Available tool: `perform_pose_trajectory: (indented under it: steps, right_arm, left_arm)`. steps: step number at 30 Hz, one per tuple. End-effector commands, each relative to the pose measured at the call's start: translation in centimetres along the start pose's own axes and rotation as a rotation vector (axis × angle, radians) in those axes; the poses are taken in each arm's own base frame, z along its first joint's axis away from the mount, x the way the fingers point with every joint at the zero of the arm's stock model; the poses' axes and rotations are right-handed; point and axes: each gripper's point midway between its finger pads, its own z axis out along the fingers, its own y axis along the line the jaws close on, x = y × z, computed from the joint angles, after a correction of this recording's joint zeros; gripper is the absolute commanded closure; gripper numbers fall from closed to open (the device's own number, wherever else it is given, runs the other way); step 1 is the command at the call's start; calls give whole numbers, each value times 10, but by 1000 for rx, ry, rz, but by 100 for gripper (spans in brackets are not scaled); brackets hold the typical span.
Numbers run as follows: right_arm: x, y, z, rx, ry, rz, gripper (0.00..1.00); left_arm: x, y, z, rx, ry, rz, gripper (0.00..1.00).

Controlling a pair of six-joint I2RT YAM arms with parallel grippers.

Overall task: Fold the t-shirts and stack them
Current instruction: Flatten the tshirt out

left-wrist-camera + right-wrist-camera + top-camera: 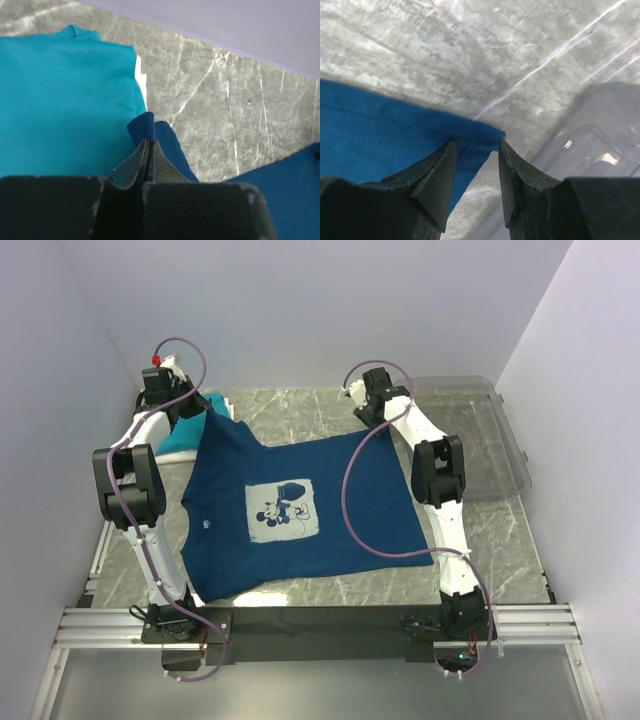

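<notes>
The navy t-shirt [300,505] lies spread flat on the table, its pale mouse print [283,509] facing up. My left gripper [203,410] is shut on the shirt's far left corner [150,127], lifted beside the folded teal t-shirt [185,435]. In the left wrist view the teal shirt [60,100] fills the left, with a thin white shirt edge [142,82] showing beneath it. My right gripper [367,418] is open at the shirt's far right corner. In the right wrist view its jaws [477,145] straddle that corner [480,137] without closing on it.
A clear plastic bin [480,440] stands at the right rear, close to the right gripper, and shows in the right wrist view [592,145]. Walls close in the table at the back and sides. Bare marble-patterned tabletop [300,410] lies between the grippers.
</notes>
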Motion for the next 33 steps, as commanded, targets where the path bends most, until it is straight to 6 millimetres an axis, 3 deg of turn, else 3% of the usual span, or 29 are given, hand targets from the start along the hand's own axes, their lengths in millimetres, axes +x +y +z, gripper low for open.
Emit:
perform_pose_trajectory:
  steps: [1, 17, 23, 26, 33]
  right_arm:
    - [-19, -21, -5, 83, -43, -36, 53]
    - [-3, -5, 15, -4, 14, -204, 53]
    - [12, 13, 22, -91, 54, -294, 53]
    - [16, 20, 23, -133, 58, -320, 56]
    - [15, 29, 19, -176, 52, -340, 74]
  left_arm:
    - [-22, -14, -12, 46, -62, 32, 99]
    - [-15, -15, -18, 41, -56, 10, 99]
    - [-13, -14, -22, 34, -56, 17, 99]
    - [-11, -14, -25, 27, -55, 27, 99]
    - [-12, -15, -30, 29, -61, 37, 99]
